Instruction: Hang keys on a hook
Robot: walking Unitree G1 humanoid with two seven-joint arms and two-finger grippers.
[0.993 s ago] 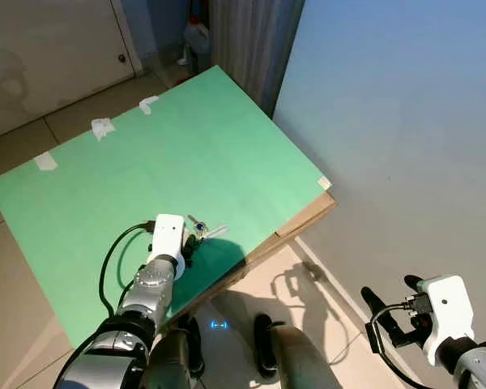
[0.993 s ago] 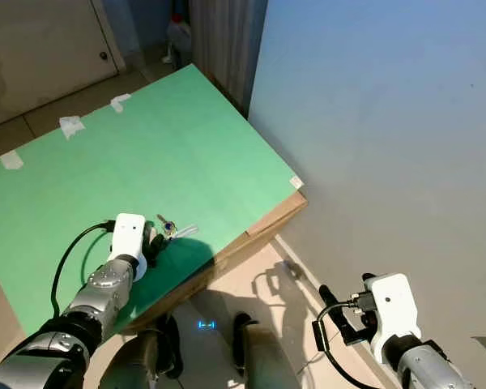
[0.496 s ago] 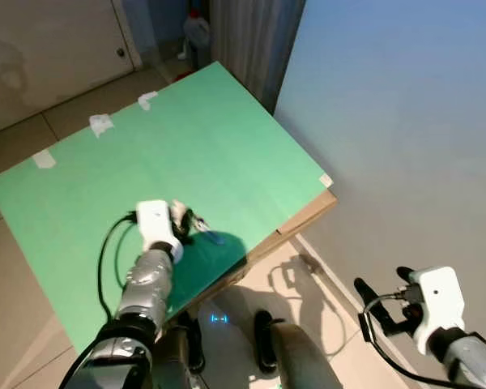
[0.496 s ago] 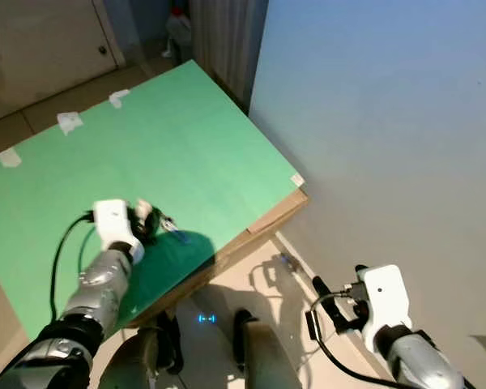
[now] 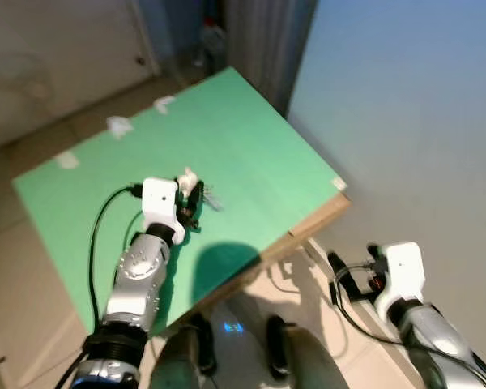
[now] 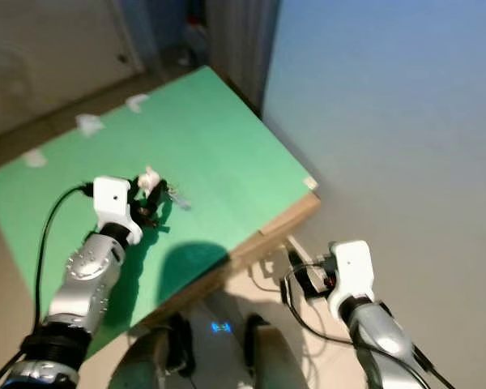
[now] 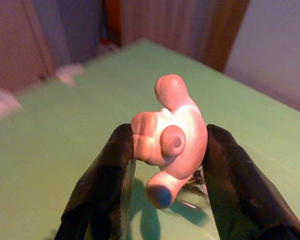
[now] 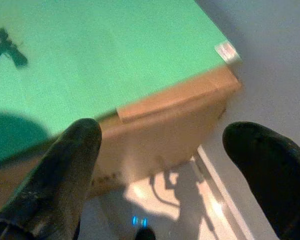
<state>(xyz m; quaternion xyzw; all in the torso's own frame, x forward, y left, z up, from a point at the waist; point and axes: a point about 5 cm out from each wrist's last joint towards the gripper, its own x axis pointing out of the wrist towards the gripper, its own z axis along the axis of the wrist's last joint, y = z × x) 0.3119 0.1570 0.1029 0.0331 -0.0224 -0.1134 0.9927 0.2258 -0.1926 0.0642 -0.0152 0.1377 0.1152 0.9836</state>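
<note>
My left gripper is raised above the green tabletop, shut on a pale pink figure-shaped keychain. The figure sits squeezed between the two black fingers. A small bunch of keys dangles from it on the side toward the wall, and its dark shadow falls on the green surface below. My right gripper is held above table height beside the table's wooden corner, off the tabletop, open with nothing between its fingers.
A plain blue-grey wall rises along the right. The table's wooden edge faces me, with tiled floor and my feet below it. Pieces of white tape lie on the far side of the table. A curtain and a bottle stand behind.
My left gripper has lifted the keychain and keys off the tabletop and carried them up and away from the front edge. The right arm has come up closer to the table corner. The camera shifted.
</note>
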